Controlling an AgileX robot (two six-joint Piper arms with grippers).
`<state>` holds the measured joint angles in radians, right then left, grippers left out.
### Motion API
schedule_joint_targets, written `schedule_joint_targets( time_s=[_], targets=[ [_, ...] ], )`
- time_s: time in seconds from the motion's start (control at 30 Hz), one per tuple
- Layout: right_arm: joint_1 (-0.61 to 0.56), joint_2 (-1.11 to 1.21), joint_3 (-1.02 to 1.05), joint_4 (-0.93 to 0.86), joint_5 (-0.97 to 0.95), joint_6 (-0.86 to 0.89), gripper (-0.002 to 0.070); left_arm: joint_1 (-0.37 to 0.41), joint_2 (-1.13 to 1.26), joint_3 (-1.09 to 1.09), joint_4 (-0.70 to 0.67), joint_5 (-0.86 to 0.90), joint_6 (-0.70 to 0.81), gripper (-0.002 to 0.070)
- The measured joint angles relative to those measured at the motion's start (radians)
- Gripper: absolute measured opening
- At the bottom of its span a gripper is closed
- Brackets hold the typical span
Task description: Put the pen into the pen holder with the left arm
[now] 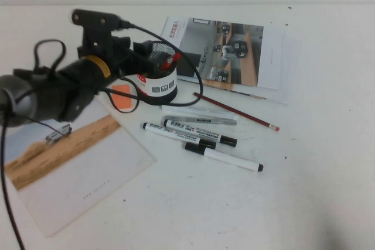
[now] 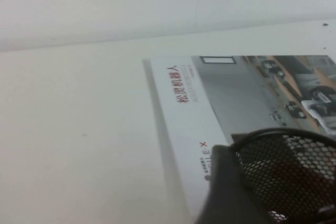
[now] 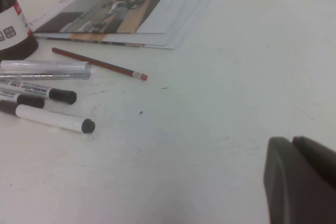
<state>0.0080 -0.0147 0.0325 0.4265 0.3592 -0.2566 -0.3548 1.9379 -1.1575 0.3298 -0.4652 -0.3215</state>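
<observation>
The black mesh pen holder (image 1: 159, 83) with its white label band stands left of the table's middle. The pen's red cap (image 1: 171, 60) pokes up inside its rim, leaning to the right. My left gripper (image 1: 145, 51) is just behind and left of the holder's rim, open, with nothing between the jaws. In the left wrist view one finger (image 2: 226, 192) sits against the outside of the mesh holder (image 2: 294, 166), and a reddish blur shows through the mesh. My right gripper (image 3: 292, 148) is shut and empty, low over bare table to the right, out of the high view.
Three white black-capped markers (image 1: 199, 133) and a clear tube (image 1: 199, 118) lie in front of the holder. A thin dark-red pencil (image 1: 234, 110) lies to their right. A brochure (image 1: 228, 51) is behind, a photo card (image 1: 70, 162) at front left, an orange note (image 1: 122, 96) beside the holder.
</observation>
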Motion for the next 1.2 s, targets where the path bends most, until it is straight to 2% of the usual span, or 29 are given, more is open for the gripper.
schedule_joint_targets(
  time_s=[0.07,0.17,0.2,0.3,0.47,0.83,1.2],
  targets=[
    [0.000,0.000,0.000,0.000,0.000,0.000,-0.0022,0.000,-0.074,0.002,0.005,0.087,0.011,0.0296],
    [0.000,0.000,0.000,0.000,0.000,0.000,-0.0022,0.000,-0.206,0.002,0.014,0.229,0.018,0.0104],
    [0.000,0.000,0.000,0.000,0.000,0.000,-0.0022,0.000,-0.255,0.002,0.020,0.278,0.021,0.0067],
    [0.000,0.000,0.000,0.000,0.000,0.000,-0.0022,0.000,-0.392,0.009,0.034,0.402,0.021,0.0020],
    [0.000,0.000,0.000,0.000,0.000,0.000,-0.0022,0.000,-0.664,0.131,0.041,0.444,0.021,0.0003],
    [0.000,0.000,0.000,0.000,0.000,0.000,-0.0022,0.000,-1.270,0.607,0.045,0.516,0.023,0.0000],
    [0.000,0.000,0.000,0.000,0.000,0.000,-0.0022,0.000,-1.661,0.794,0.062,0.648,-0.024,-0.0001]
  ],
)
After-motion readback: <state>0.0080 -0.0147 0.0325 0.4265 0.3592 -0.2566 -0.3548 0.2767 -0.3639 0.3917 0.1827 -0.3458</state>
